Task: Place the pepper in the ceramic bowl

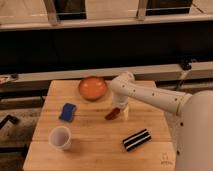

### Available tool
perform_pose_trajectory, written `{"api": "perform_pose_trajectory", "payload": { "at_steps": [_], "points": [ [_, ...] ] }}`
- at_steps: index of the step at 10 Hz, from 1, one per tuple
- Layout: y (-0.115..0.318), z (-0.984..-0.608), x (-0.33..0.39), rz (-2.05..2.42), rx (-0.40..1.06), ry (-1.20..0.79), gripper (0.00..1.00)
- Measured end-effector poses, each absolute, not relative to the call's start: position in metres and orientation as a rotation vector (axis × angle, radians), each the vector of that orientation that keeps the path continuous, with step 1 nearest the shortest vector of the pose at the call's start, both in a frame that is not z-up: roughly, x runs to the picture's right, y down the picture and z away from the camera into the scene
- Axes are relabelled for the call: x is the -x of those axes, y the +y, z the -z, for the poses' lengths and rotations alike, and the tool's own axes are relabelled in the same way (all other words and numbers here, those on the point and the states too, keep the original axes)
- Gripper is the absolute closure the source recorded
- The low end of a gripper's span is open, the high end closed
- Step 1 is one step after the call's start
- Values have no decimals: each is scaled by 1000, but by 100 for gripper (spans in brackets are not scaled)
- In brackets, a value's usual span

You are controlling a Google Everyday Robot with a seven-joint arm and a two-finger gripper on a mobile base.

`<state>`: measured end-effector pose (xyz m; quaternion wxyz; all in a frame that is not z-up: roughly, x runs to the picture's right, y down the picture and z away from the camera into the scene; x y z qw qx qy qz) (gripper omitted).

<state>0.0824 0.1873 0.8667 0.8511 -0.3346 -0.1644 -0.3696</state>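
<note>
Your robot's gripper (122,111) hangs low over the wooden table (90,152), just off the near side of the ceramic bowl (93,88). The pepper (112,114) lies on the tabletop outside the bowl, right beside the gripper and perhaps touching it. The gripper stands partly open. A striped block (137,139) sits farther from the bowl.

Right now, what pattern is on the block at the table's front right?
Black-and-white stripes on the block, camera view; the gripper is at the pepper.
</note>
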Motion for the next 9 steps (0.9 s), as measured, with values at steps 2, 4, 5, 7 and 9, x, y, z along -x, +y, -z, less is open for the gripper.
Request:
{"api": "perform_pose_trajectory", "payload": {
  "at_steps": [2,4,5,7,9],
  "points": [
    [187,-868,-81,781,708,-350,20],
    [188,-867,-80,784,708,-349,31],
    [188,-866,-79,784,708,-350,42],
    [188,-867,-78,785,713,-353,60],
    [188,-867,-77,789,713,-354,82]
  ]
}}
